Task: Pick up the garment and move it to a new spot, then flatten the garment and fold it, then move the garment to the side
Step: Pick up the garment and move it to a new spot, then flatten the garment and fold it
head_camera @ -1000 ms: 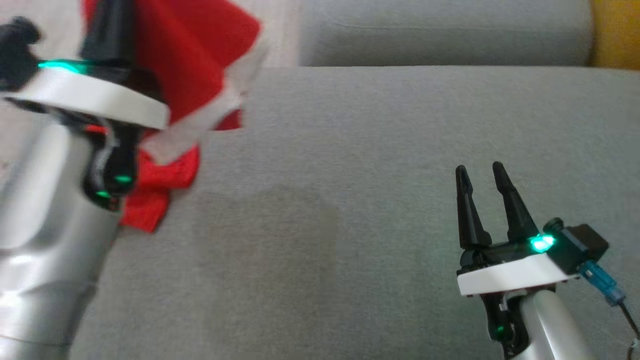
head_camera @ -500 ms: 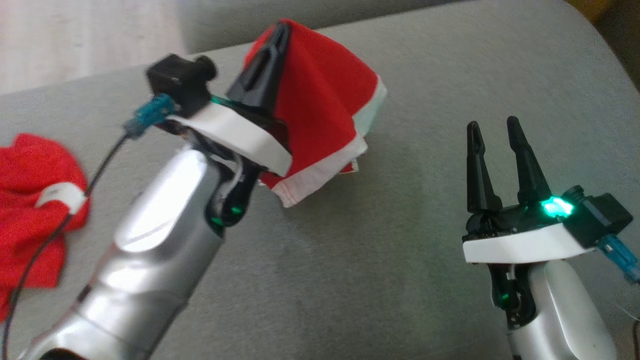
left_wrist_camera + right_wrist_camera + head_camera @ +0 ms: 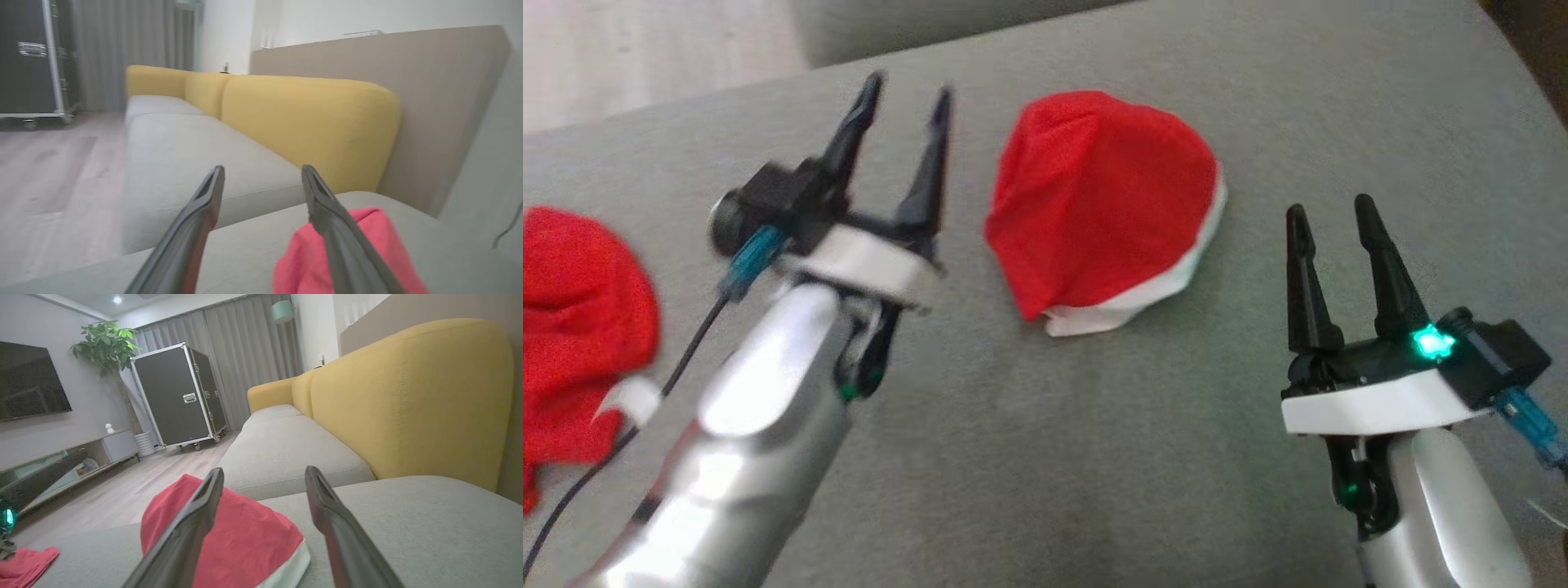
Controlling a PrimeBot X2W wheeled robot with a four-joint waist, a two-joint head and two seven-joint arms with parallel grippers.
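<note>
Garment (image 3: pixel 1098 196): long axis 11-to-5 o'clock, white hem (image 3: pixel 1143 298) toward 5.
Left gripper (image 3: pixel 908 88): jaws apart, empty, at garment's 9 o'clock.
Right gripper (image 3: pixel 1330 206): jaws apart, empty, at garment's 4 o'clock.

This is a home living room. A long sofa (image 3: pixel 286 453) with grey seat pads and plump yellow back cushions (image 3: pixel 408 400) runs away along the right-hand wall. Opposite it, on the left, a dark flat television (image 3: pixel 28 381) hangs above a low media console (image 3: pixel 61 457) with glass-fronted shelves. A leafy potted plant (image 3: pixel 108 345) stands in the far left corner, and grey floor-length curtains (image 3: pixel 249 355) cover the far end. The floor (image 3: pixel 155 469) is pale wood planks. A mint pendant lamp (image 3: pixel 282 311) hangs far off. One odd guest is a wheeled black flight case (image 3: pixel 175 396) before the curtains.
</note>
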